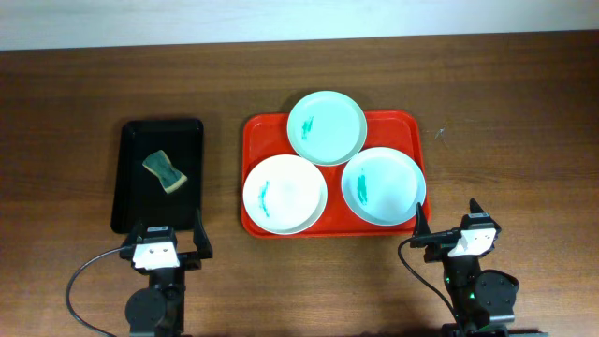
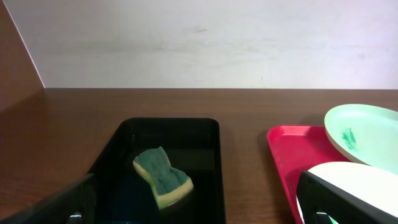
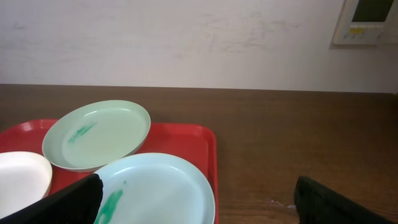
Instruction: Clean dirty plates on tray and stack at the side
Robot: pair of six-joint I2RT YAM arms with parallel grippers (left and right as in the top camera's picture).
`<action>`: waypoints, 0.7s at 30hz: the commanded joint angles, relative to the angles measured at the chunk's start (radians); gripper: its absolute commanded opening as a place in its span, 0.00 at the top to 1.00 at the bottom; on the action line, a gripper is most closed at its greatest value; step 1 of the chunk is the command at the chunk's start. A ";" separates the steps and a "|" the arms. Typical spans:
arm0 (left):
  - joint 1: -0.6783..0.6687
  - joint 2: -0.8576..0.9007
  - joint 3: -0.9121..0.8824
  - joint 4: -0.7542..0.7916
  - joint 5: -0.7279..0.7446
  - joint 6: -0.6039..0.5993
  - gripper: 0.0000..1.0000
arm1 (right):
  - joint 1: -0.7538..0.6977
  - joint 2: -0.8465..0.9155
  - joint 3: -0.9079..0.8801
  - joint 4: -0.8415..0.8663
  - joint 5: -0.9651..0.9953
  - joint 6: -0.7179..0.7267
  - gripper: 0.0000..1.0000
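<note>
Three smeared plates point(image 1: 284, 194) sit on red tray point(image 1: 257, 126) | left fingers point(image 2: 56, 208) wide, empty | right fingers point(image 3: 348, 202) wide, empty | next, likely: left takes sponge point(image 1: 165, 171) from black tray point(image 1: 131, 201), pinching its narrow waist squarely.

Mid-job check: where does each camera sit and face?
Overhead: above the table, looking straight down at black tray, sponge, red tray, mint plate, white plate, blue plate; left gripper and right gripper at the near edge.
Left wrist: behind the left gripper, low, facing the wall across the sponge; own fingers at bottom corners.
Right wrist: behind the right gripper, facing the wall across the blue plate; own fingers likewise.
Shared: both wrist views catch the mint plate and red tray.
</note>
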 commanded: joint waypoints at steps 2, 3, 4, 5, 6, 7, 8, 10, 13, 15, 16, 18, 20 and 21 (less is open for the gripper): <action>-0.001 -0.004 -0.001 -0.002 -0.015 -0.010 0.01 | 0.006 -0.006 -0.008 -0.002 0.009 0.004 0.01; -0.001 -0.004 -0.001 -0.002 -0.015 -0.010 0.01 | 0.006 -0.006 -0.008 -0.002 0.009 0.004 0.01; -0.001 -0.004 -0.001 -0.002 -0.015 -0.010 0.01 | 0.006 -0.006 -0.008 -0.002 0.009 0.004 0.02; -0.001 -0.004 -0.001 -0.002 -0.015 -0.010 0.01 | 0.006 -0.006 -0.008 -0.002 0.009 0.004 0.01; -0.001 -0.004 -0.001 -0.002 -0.015 -0.010 0.01 | 0.006 -0.006 -0.008 -0.002 0.009 0.004 0.02; -0.001 -0.004 -0.001 -0.002 -0.015 -0.010 0.01 | 0.006 -0.006 -0.008 -0.002 0.009 0.004 0.01; -0.001 -0.004 -0.001 -0.002 -0.015 -0.010 0.01 | 0.006 -0.006 -0.008 -0.002 0.009 0.004 0.01; -0.001 -0.004 -0.001 -0.002 -0.015 -0.010 0.01 | 0.006 -0.006 -0.008 -0.002 0.009 0.004 0.01; -0.001 -0.004 -0.001 -0.002 -0.015 -0.010 0.01 | 0.006 -0.006 -0.008 -0.002 0.009 0.004 0.01; -0.001 -0.004 -0.001 -0.002 -0.015 -0.010 0.01 | 0.006 -0.006 -0.008 -0.002 0.009 0.004 0.01; -0.001 -0.004 -0.001 -0.002 -0.015 -0.010 0.01 | 0.006 -0.006 -0.008 -0.002 0.009 0.004 0.01; -0.001 -0.004 -0.001 -0.002 -0.034 -0.010 0.01 | 0.006 -0.006 -0.008 -0.002 0.009 0.004 0.01; -0.002 -0.004 -0.001 0.001 -0.042 -0.010 0.01 | 0.006 -0.006 -0.008 -0.002 0.009 0.005 0.01; -0.001 -0.004 -0.001 0.001 -0.042 -0.010 0.01 | 0.006 -0.006 -0.008 -0.002 0.009 0.004 0.01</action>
